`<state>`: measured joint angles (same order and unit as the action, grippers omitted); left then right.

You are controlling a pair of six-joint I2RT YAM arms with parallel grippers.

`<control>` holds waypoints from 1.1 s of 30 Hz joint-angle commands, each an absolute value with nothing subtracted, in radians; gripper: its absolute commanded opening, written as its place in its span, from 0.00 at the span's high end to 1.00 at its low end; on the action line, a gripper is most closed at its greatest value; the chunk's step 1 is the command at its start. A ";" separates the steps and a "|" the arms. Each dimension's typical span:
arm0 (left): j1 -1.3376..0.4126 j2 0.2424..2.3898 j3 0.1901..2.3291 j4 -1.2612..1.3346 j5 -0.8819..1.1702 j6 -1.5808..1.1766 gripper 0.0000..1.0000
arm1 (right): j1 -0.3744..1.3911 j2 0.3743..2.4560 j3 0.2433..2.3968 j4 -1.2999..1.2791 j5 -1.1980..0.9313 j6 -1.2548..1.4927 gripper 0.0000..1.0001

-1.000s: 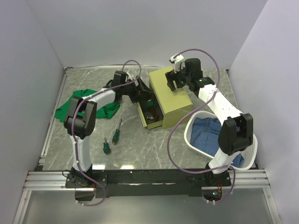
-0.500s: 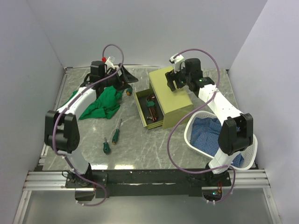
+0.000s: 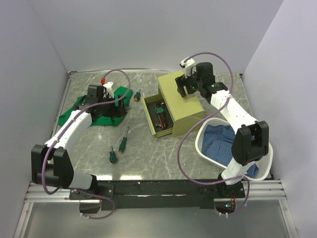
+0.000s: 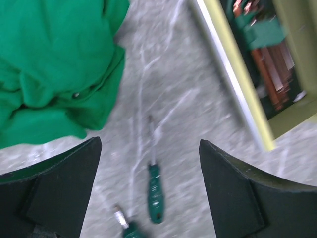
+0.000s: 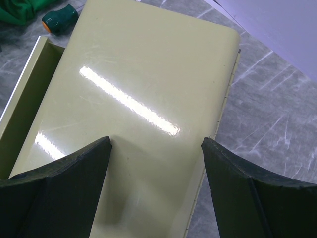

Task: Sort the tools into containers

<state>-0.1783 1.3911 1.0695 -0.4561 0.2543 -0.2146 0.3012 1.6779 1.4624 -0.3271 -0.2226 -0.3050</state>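
The olive-yellow chest stands at centre right with one drawer pulled out to the left; brownish hex keys in a green holder lie in it. My left gripper is open and empty, above the edge of the green cloth. In the left wrist view it hangs over two green-handled screwdrivers on the table. A third screwdriver lies by the chest's far left. My right gripper is open over the chest top. No hammer shows.
A white mesh basket holding blue checked cloth stands at the near right, against the chest. The two screwdrivers lie on the marble table left of centre. Walls close in the table on three sides.
My left arm has pulled away from the open drawer, swung to the back left, then come forward over the green cloth. The hex keys stay in the drawer. The right arm is still.
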 commanded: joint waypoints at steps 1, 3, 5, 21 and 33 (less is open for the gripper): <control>-0.181 1.339 1.016 -0.462 0.212 -0.046 0.16 | 0.305 1.648 1.410 -0.480 -0.213 -0.302 0.18; -0.190 1.348 0.997 -0.459 0.232 -0.015 0.19 | 0.305 1.647 1.408 -0.485 -0.212 -0.308 0.18; -0.219 1.377 0.985 -0.460 0.232 0.026 0.24 | 0.305 1.652 1.402 -0.486 -0.204 -0.313 0.18; -0.337 1.653 1.112 -0.430 0.268 0.006 0.86 | 0.305 1.634 1.345 -0.479 -0.186 -0.348 0.17; -0.417 1.948 1.371 -0.471 0.350 -0.078 0.99 | 0.305 1.635 1.282 -0.489 -0.196 -0.367 0.18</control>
<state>-0.3836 1.8671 1.2583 -0.4397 0.2920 -0.0483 0.3016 1.6062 1.3586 -0.2756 -0.2260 -0.3157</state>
